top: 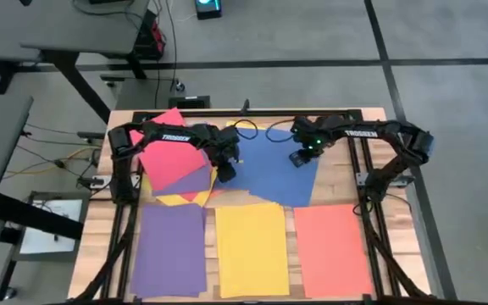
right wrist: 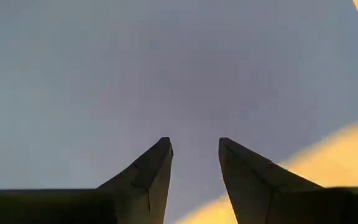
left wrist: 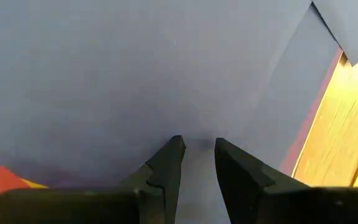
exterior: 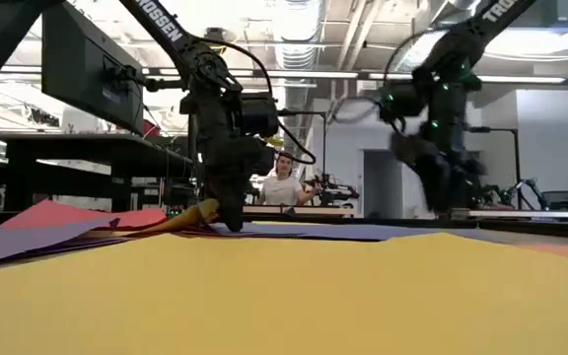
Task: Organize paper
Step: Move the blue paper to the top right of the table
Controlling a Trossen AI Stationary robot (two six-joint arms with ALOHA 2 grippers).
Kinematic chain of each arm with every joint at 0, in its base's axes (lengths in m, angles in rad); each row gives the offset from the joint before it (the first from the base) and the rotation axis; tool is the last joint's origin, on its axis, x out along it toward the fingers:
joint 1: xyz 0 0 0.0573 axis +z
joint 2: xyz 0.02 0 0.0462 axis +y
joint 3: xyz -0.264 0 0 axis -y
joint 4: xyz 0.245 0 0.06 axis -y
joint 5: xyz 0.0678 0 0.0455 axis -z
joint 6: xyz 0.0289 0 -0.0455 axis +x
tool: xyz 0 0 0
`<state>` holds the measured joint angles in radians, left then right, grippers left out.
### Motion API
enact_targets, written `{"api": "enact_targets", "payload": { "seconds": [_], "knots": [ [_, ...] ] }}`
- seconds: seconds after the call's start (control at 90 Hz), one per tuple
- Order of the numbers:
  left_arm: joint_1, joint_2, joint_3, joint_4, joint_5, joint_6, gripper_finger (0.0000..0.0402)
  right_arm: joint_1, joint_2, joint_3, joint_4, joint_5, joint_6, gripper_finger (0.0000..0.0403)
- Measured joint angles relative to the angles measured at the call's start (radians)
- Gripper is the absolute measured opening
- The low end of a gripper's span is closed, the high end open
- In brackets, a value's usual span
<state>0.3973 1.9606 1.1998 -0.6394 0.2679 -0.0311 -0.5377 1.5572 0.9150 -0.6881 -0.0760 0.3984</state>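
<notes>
Left pincer (top: 226,172) sits tips-down on the big blue sheet (top: 274,169) mid-desk, fingers slightly apart; right pincer (top: 299,158) hovers over the same sheet, fingers apart too; purple (top: 169,250), yellow (top: 252,250), orange (top: 331,250) sheets line the near edge.

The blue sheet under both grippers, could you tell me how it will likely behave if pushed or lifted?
The blue sheet looks thin and flat, so probably floppy once lifted. It overlaps other sheets, so a push from the left gripper may slide or buckle it. Probably very light.
</notes>
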Motion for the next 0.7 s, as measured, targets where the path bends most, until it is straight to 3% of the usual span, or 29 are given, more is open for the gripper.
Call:
{"api": "enact_targets", "payload": {
  "seconds": [0.133, 0.367, 0.7],
  "knots": [
    [0.0, 0.002, 0.024, -0.023, 0.001, 0.0, 0.0082, 0.065, 0.07, -0.001, 0.12, -0.032, 0.033, 0.0127],
    [0.001, 0.004, 0.059, -0.048, 0.003, 0.003, 0.0082, 0.103, 0.177, 0.005, 0.054, -0.016, -0.054, 0.0127],
    [0.0, 0.003, 0.06, -0.083, 0.012, 0.033, 0.0082, -0.06, 0.155, -0.001, -0.122, 0.073, -0.414, 0.0127]
  ]
}}
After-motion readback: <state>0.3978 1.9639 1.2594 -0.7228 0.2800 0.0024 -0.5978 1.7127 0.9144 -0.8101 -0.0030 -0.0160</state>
